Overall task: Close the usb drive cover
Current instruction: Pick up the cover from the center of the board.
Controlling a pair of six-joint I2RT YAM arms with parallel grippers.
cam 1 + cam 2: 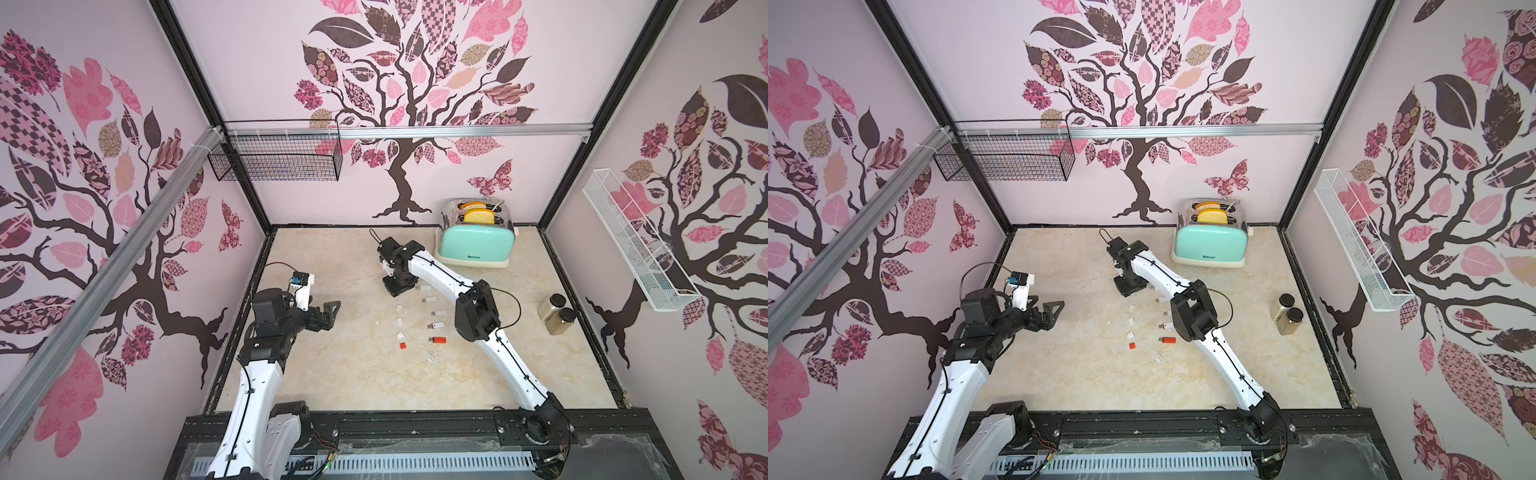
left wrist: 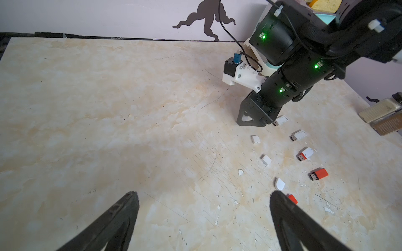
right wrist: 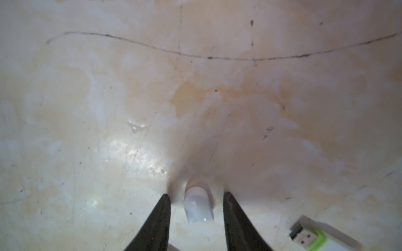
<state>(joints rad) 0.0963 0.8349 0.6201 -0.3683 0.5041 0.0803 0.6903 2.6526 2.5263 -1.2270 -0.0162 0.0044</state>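
Several uncapped usb drives lie in a row on the marble table: white ones, a white-and-red one and a red one. Loose covers lie in a row beside them: white ones and a red one. My right gripper is down at the far end of the rows. In the right wrist view a white cover lies between the fingers of my right gripper, with a gap on each side. A white-and-green drive lies beside it. My left gripper hangs wide open at the left, holding nothing.
A mint toaster with bread stands at the back, behind the right arm. Two dark-lidded spice jars lie at the right. A black wire basket and a white one hang on the walls.
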